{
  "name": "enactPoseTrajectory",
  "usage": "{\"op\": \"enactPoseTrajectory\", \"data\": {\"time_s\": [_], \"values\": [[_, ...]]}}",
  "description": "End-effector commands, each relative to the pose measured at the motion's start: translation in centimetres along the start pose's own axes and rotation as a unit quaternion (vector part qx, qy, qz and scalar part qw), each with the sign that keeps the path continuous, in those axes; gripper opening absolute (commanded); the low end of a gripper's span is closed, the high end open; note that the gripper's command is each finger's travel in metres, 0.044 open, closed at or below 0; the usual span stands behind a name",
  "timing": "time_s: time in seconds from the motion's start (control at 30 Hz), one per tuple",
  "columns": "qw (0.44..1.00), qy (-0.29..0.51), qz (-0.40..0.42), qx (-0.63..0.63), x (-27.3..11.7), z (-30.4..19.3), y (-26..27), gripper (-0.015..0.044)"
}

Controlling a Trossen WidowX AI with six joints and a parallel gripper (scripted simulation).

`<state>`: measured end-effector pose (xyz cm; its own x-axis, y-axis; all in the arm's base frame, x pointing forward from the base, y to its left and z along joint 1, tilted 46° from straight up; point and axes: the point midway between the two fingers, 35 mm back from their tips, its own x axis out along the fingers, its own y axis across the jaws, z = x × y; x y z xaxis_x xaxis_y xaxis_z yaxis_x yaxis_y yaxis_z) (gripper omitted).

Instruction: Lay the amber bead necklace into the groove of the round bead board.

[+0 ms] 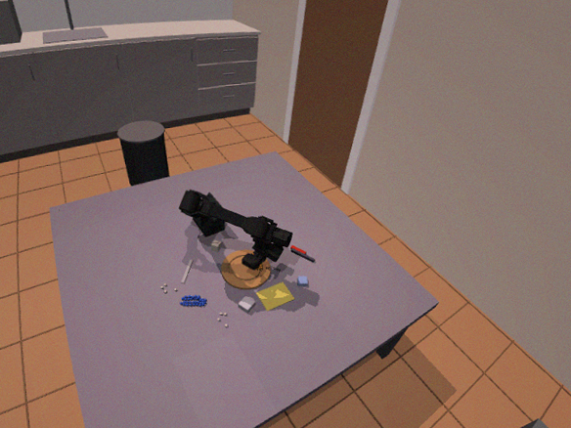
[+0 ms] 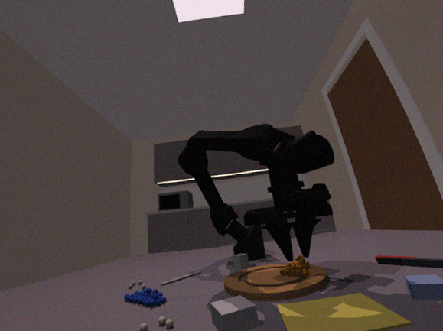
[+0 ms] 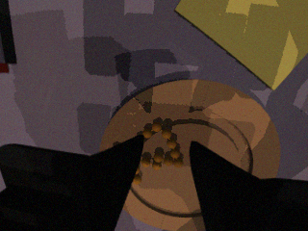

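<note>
The amber necklace (image 1: 260,268) (image 2: 295,269) (image 3: 157,128) lies bunched on one side of the round wooden bead board (image 1: 228,277) (image 2: 239,289) (image 3: 266,144), with a few beads heaped higher in the exterior view. In the wrist view its beads bend in a crooked line inside and across the ring groove, and some are hidden behind the left finger. The far part of the groove holds no beads. My gripper (image 2: 297,258) (image 3: 166,143) is partly open and points down just above the necklace, with nothing gripped between its tips.
A yellow sheet (image 1: 275,302) (image 2: 326,327) (image 3: 217,29), a whitish block (image 1: 246,304) (image 2: 233,317) and a light blue block (image 1: 302,280) (image 2: 427,286) lie near the board. A blue bead necklace (image 1: 193,301) (image 2: 147,297) lies farther left. A red and black marker (image 1: 304,255) (image 2: 413,261) lies right.
</note>
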<state>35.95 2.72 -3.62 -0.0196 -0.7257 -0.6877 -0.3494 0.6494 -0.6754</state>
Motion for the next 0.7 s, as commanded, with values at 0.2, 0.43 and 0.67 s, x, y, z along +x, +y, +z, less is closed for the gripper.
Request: {"op": "enactPoseTrajectory", "data": {"time_s": [0.2,0.43,0.67], "values": [[0.914,-0.003,0.005,-0.405,-1.20,-0.29,-0.13,0.0120],[0.914,-0.003,0.005,-0.405,-1.20,-0.29,-0.13,0.0120],[0.914,-0.003,0.005,-0.405,-1.20,-0.29,-0.13,0.0120]]}}
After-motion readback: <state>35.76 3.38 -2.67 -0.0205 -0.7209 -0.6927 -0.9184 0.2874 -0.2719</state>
